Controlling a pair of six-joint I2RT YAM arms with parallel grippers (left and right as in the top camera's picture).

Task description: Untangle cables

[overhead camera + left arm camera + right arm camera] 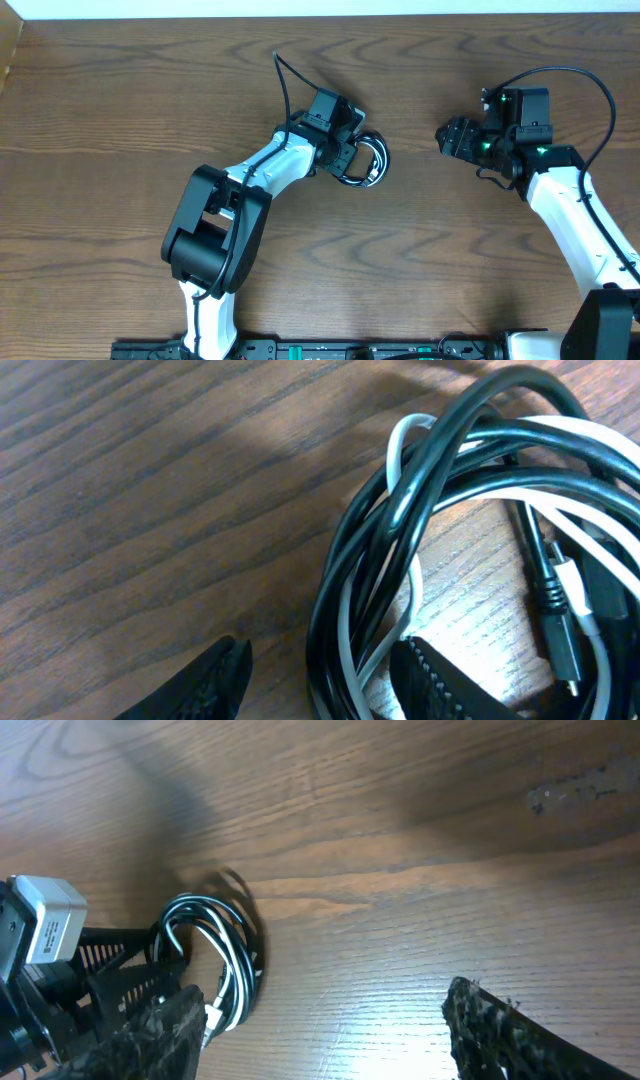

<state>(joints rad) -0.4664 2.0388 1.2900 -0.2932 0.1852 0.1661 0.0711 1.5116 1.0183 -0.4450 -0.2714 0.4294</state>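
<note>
Nothing legible from where I work: no wording, brand, number or sign can be read on the coiled cables [450, 510], on the wood-grain table [120, 120], or on the pale grey box [45, 915] seen at the edge of my right wrist view.

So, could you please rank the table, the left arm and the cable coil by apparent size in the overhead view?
Largest to smallest:
table, filling the view
left arm
cable coil, smallest
</note>
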